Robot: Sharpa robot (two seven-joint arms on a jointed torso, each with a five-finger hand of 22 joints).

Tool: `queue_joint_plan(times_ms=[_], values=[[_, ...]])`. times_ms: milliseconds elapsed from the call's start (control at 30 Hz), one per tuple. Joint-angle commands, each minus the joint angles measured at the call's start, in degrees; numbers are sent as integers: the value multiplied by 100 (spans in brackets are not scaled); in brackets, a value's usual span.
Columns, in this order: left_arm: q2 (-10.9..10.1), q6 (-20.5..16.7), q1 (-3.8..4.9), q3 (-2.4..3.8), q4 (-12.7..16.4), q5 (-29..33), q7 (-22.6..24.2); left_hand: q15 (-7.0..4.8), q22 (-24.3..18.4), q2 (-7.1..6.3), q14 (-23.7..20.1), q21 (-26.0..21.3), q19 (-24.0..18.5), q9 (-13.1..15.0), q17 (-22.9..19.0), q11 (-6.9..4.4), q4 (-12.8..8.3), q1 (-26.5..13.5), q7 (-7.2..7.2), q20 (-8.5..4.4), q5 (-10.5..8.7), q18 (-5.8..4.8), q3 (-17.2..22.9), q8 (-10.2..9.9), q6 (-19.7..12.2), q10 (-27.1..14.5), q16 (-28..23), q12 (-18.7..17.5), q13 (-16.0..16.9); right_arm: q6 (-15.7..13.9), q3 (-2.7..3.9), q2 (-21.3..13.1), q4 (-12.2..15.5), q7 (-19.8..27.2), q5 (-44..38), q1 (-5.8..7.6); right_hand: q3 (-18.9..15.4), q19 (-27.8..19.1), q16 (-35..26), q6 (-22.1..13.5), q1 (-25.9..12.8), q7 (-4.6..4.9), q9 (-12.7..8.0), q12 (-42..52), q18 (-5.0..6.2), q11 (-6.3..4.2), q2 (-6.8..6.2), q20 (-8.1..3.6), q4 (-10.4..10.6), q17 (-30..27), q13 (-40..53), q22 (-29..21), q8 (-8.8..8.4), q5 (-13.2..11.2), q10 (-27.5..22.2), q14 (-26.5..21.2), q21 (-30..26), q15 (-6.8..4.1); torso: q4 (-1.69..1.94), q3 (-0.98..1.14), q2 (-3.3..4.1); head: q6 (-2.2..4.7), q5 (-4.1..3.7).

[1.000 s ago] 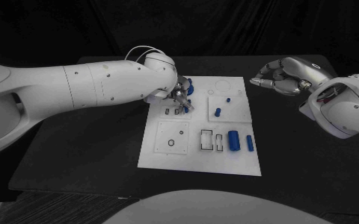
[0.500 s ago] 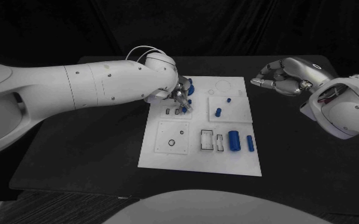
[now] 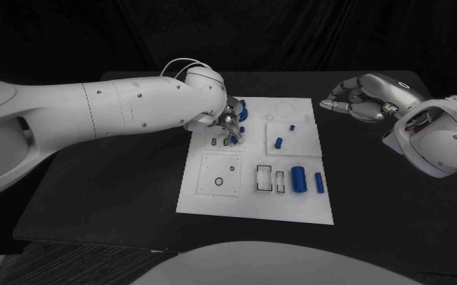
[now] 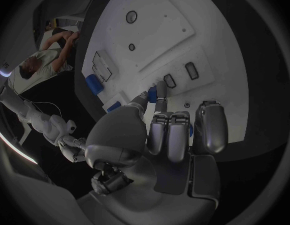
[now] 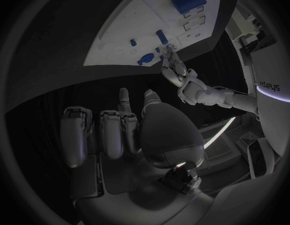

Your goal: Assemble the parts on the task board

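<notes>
Over the far-left part of the white rectangular task board, the silver many-fingered left hand hangs with its fingertips pointing down at the board. It pinches a small blue part between thumb and a finger, while the other fingers lie curled beside it. That piece sits just above a pair of small dark-rimmed rectangular slots in the board's left half, almost touching the nearer one. From the hand, the slots lie down and to the left; in my judgement the coming move turns on lining the piece's long axis with a slot before pressing it in.

Further along the board toward the robot lie a square plate with round holes, two larger rectangular recesses, and two blue cylinders lying with their long axes running toward the robot. A short blue peg rests near the board's middle.

Well off the board's right edge, the silver right hand hovers above the black surface, fingers curled in on nothing. The left hand is much nearer the slots.
</notes>
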Motion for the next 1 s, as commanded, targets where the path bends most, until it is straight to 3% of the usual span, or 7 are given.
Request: queue_joint_plan(times_ms=[33,67,333,600,1000], values=[[-14,74,-13,0,23,5,76,-21,6,-15,585,-18,-32,11,1510,-16,-20,26,-17,-2,38,41,57,-29,8,586,37,20,1509,28,4,5,-5,-77,-11,-14,-29,273,-46,63,39,-3,-7,14,76,42,43,34,-12,797,1509,1286,28,35,589,450,-26,53,1,0,0,-1,10],[-19,70,-13,0,27,5,75,-21,12,-45,585,-26,-29,39,1510,-18,-107,3,-19,-10,164,43,207,-50,23,586,37,20,1509,29,4,6,-7,-76,-11,-14,-29,273,-46,63,39,-3,-7,14,76,42,43,34,-12,797,1509,1286,28,35,589,450,-26,53,1,1,1,-1,10],[-107,-28,-13,0,87,6,60,-26,42,-157,585,-42,-13,125,1510,-19,-298,-186,-17,-11,448,39,677,-109,51,586,37,20,1509,44,4,3,-19,-80,-11,-16,-28,266,-52,69,51,-4,-6,14,79,43,49,35,-13,784,1509,1281,30,36,589,447,-38,53,10,2,0,-1,6],[-243,-89,-12,0,161,6,18,-25,49,-201,585,-56,-10,168,1510,-16,-324,-339,-10,-7,442,40,873,-131,68,586,37,20,1509,63,4,-3,-25,-95,-11,-19,-26,261,-61,74,63,-4,-6,14,82,43,56,35,-13,768,1509,1277,32,38,589,443,-49,54,-1,-8,-3,-1,46],[-454,-157,-12,0,325,6,-27,-25,47,-215,585,-67,-13,192,1510,-18,-330,-411,-12,-7,416,42,966,-137,82,586,37,20,1509,148,4,21,-50,-111,-11,-28,-22,239,-89,84,150,-5,-10,14,93,43,78,36,-25,720,1509,1262,34,63,589,433,-93,53,0,1,-10,-1,80]])
